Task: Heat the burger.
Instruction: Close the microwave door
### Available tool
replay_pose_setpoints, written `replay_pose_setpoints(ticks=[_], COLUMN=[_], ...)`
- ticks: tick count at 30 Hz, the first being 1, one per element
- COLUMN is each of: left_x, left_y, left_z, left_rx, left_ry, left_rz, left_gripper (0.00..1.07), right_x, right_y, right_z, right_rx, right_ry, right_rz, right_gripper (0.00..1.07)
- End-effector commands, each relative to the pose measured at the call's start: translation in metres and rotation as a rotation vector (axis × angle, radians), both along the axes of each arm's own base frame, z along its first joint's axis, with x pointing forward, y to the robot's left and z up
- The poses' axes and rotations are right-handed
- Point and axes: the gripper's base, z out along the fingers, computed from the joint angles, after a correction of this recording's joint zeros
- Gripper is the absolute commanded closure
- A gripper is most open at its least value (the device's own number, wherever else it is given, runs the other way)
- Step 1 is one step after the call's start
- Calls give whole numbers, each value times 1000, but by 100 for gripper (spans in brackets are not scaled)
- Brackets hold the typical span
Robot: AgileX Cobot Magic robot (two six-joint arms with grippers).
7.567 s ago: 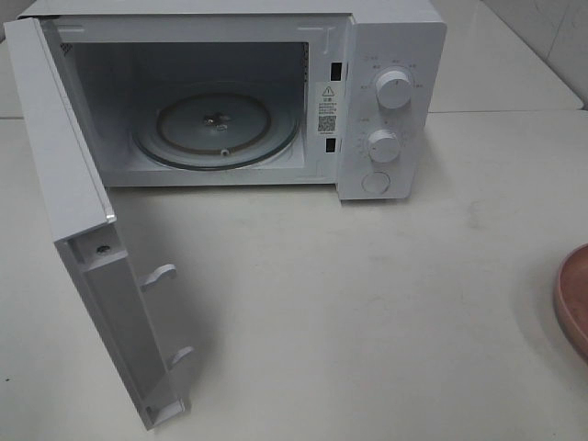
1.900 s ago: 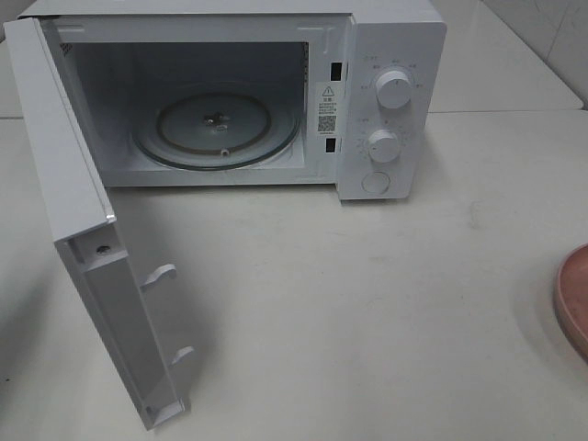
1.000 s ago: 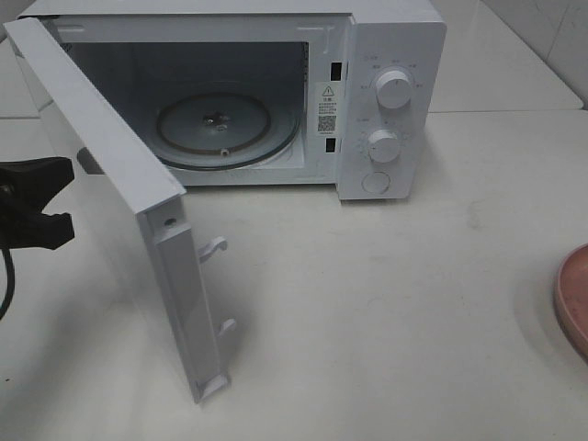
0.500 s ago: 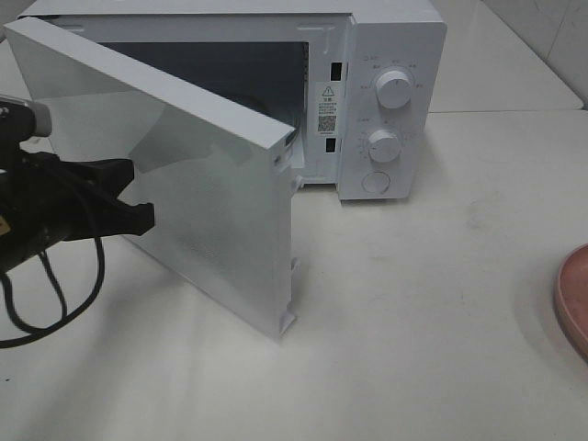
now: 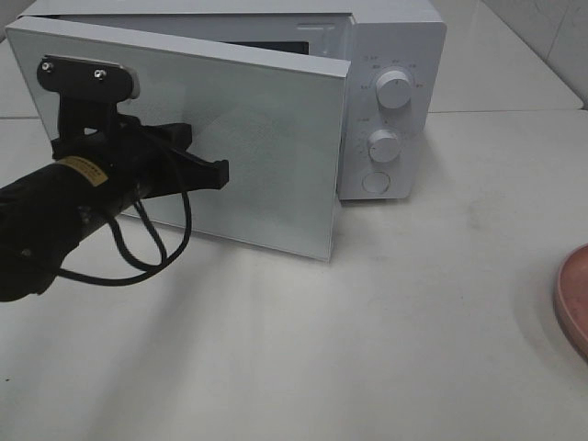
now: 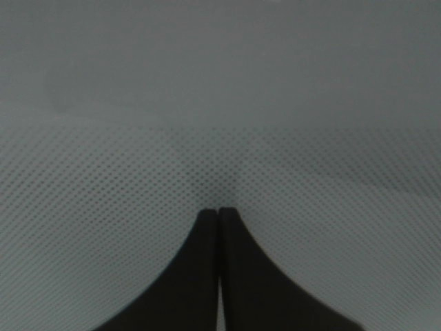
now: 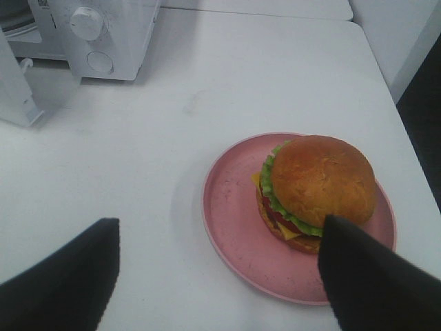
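The burger (image 7: 320, 189), with a brown bun and green and red filling, sits on the round pink plate (image 7: 231, 227) in the right wrist view. My right gripper (image 7: 220, 231) hangs open above the plate, one finger on each side, touching nothing. In the high view only the plate's rim (image 5: 574, 299) shows at the right edge, and the burger is out of view there. My left gripper (image 5: 220, 172) is shut, its tips (image 6: 219, 214) pressed against the outside of the white microwave door (image 5: 266, 138). The door stands slightly ajar.
The white microwave (image 5: 395, 55) stands at the back of the white table (image 5: 413, 349), with two dials (image 5: 393, 90) (image 5: 383, 145) and a round button on its right panel. The left arm's cable loops below the door. The microwave (image 7: 103, 34) also shows in the right wrist view.
The microwave door has swung from wide open to nearly shut. My left arm came in from the left and pushed it with the shut gripper. The right gripper's opening has not changed.
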Motion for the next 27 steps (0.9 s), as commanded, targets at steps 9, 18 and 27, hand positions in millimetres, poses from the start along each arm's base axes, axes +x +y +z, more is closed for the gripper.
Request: replay_pose_setpoints(ticks=[9,18,27], left_x=[34,64,80], left_y=[-29,-46,-51], left_z=[12,22,27], left_rx=[-44,-3,16], left_ry=[1,-8,-15], left_rz=[17,74,139], left_gripper=[107,107,107], right_x=[-4,-4,-4], right_y=[0,0,0], right_z=[0,0,0], right_rx=[6,6,5], right_ry=[-34,-34,-34], right_rz=[-6,-6,-5], right_gripper=[31,31,31])
